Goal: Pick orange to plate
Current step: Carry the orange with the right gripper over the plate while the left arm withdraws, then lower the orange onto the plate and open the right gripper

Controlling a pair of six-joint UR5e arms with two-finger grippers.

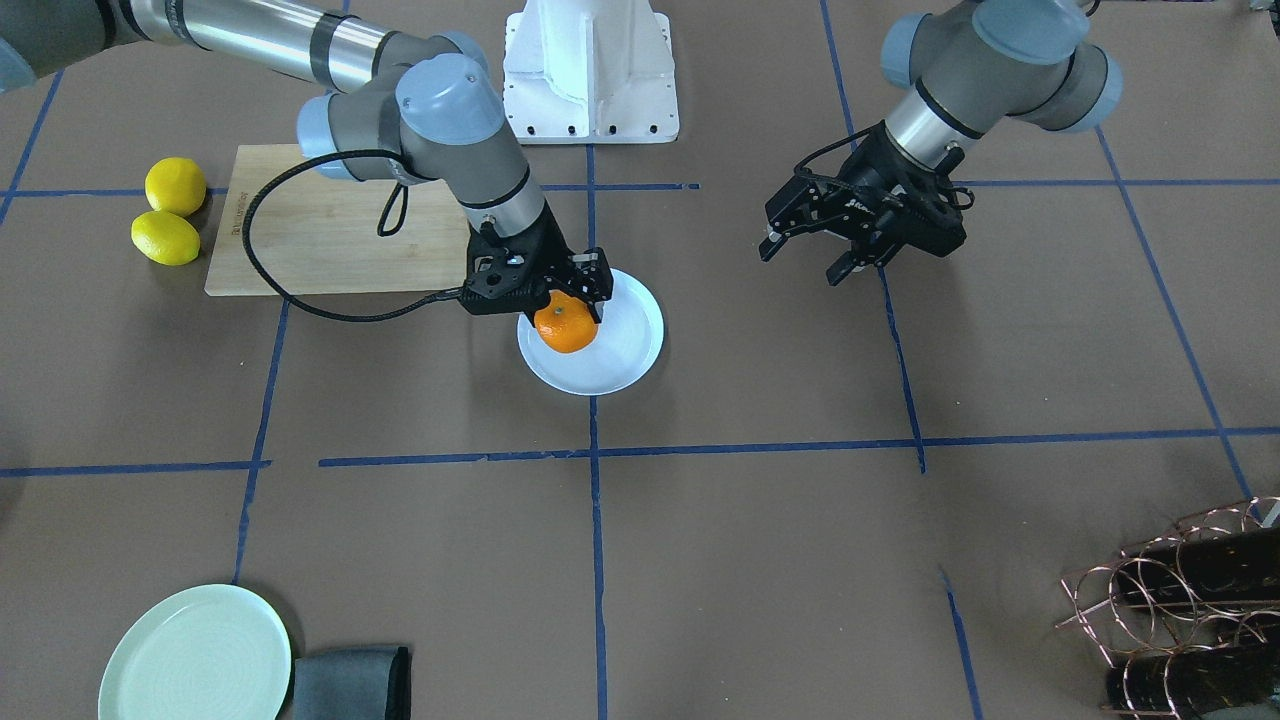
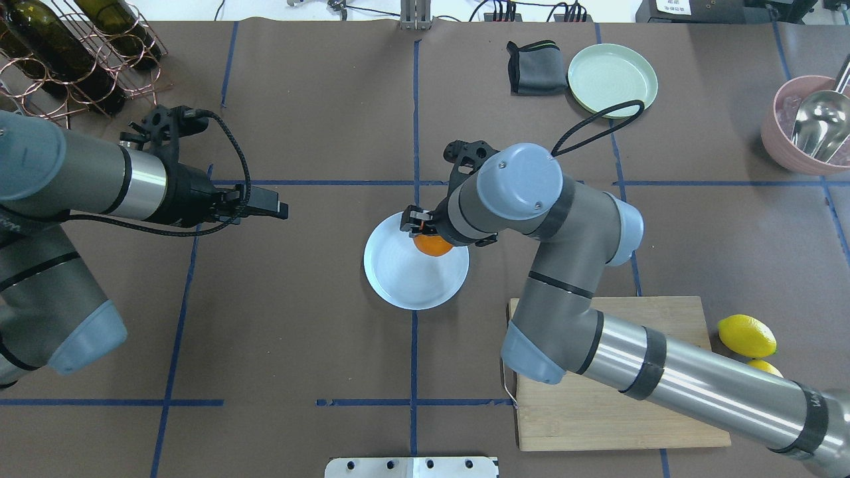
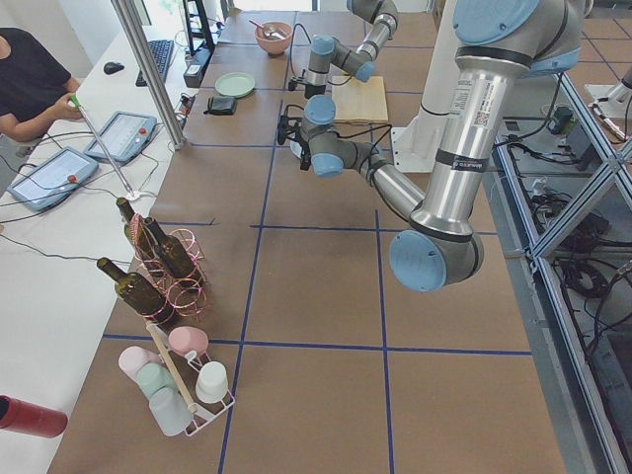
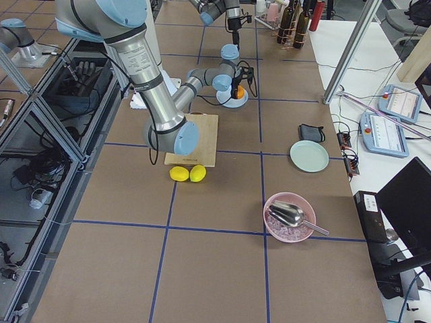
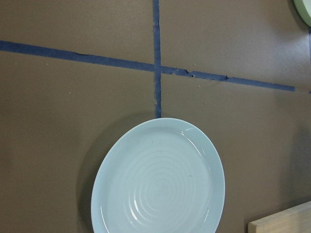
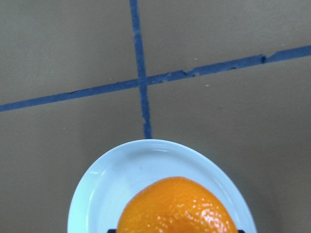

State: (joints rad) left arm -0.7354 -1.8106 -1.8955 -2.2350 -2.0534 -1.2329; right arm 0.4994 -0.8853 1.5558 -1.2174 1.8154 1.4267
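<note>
The orange [image 1: 565, 335] sits between the fingers of my right gripper [image 1: 568, 310], which is shut on it over the pale bluish-white plate [image 1: 625, 350]. From overhead, the orange [image 2: 431, 247] is above the plate's [image 2: 405, 279] far right part, half hidden by the wrist. The right wrist view shows the orange [image 6: 175, 208] just over the plate [image 6: 112, 184]; I cannot tell whether they touch. My left gripper [image 1: 800, 265] hangs open and empty well to the side of the plate. The left wrist view shows the plate [image 5: 158, 179] but no orange.
Two lemons [image 1: 170, 210] lie beside a wooden cutting board [image 1: 330, 220] under the right arm. A mint-green plate [image 1: 195, 655] and a dark cloth [image 1: 350, 683] are at the table's operator side. A wire bottle rack [image 1: 1180, 610] and a pink bowl with a scoop [image 2: 810, 126] stand in the corners.
</note>
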